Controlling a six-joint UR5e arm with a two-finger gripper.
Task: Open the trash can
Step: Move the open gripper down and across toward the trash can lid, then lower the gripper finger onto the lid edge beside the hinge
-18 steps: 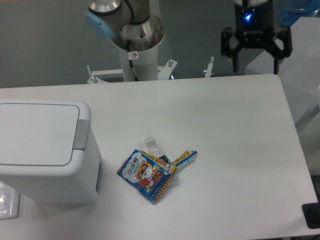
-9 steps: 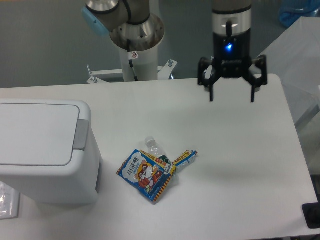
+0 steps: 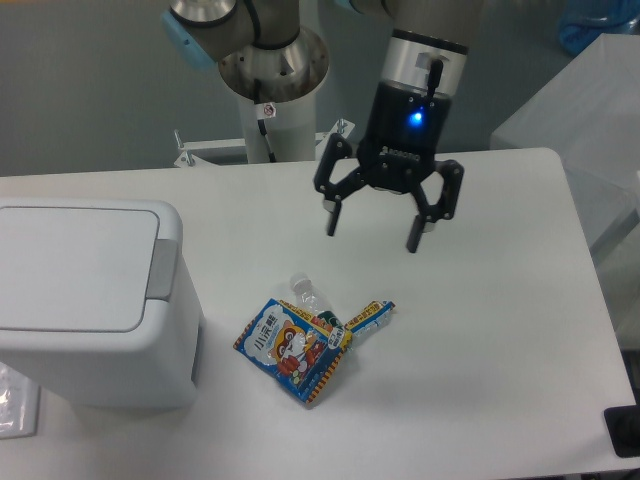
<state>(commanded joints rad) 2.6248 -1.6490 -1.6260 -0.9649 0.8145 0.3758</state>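
The trash can [image 3: 90,300] is a large white boxy bin at the left of the table, its flat lid down and its grey push-button strip [image 3: 161,269] along the lid's right edge. My gripper [image 3: 372,232] hangs open and empty above the middle of the table, well to the right of the bin and much higher than the snack packet. Its two black fingers [image 3: 333,215] point down with a wide gap between them.
A blue and orange snack packet [image 3: 295,346] lies on the table right of the bin, with a small clear plastic piece [image 3: 304,292] and a narrow wrapper [image 3: 367,317] beside it. The arm's base column [image 3: 270,90] stands behind the table. A black object [image 3: 625,430] sits at the front right corner.
My gripper has moved left and toward the front from the back right corner of the table to over its middle, staying open. The trash can and the packet have not moved.
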